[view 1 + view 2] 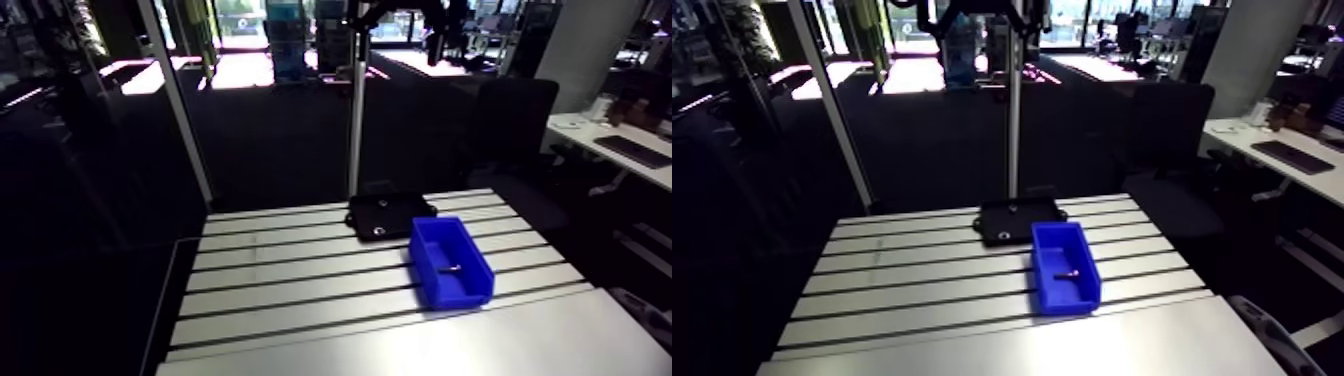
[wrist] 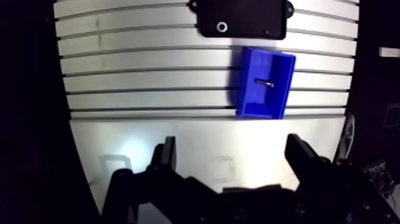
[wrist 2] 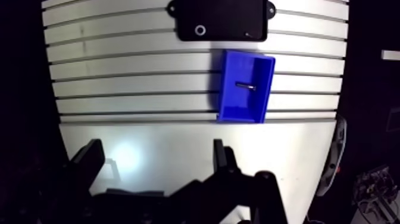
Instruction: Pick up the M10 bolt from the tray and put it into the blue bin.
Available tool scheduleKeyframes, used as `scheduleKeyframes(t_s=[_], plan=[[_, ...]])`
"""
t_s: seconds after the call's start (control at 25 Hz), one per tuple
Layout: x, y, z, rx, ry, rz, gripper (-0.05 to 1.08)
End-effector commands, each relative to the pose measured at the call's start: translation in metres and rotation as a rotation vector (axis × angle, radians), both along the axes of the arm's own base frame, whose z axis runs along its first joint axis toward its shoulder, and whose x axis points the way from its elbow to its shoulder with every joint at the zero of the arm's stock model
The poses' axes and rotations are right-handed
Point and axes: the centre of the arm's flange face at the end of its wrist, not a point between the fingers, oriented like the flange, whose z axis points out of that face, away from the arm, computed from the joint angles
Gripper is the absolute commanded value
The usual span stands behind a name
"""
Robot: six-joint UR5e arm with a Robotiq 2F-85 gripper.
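Observation:
The M10 bolt [image 2: 263, 82] lies inside the blue bin [image 2: 255, 101], a small dark shaft on the bin's floor; the arm view shows the same bolt [image 1: 449, 268] in the bin [image 1: 467, 290]. A black tray [image 2: 243, 16] sits just beyond the bin, with a small washer-like ring [image 2: 222, 27] on it. My gripper [image 2: 232, 156] hangs high above the table's smooth front strip, well short of the bin. Its two fingers [image 2: 167, 156] stand wide apart with nothing between them.
The slotted aluminium table [image 1: 290, 270] stretches to the left of the bin and tray. A smooth plate [image 2: 196, 149] forms its front part under the gripper. An upright metal post [image 1: 355, 110] rises behind the tray.

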Motion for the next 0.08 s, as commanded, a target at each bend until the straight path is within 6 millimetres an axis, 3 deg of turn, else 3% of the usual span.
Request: scheduleKeyframes(t_s=[0.04, 0.08], plan=[[0.0076, -0.0021, 0.0051, 0.001, 0.009, 0.006, 0.01], [0.0071, -0.002, 0.0043, 0.0, 0.008, 0.006, 0.01]])
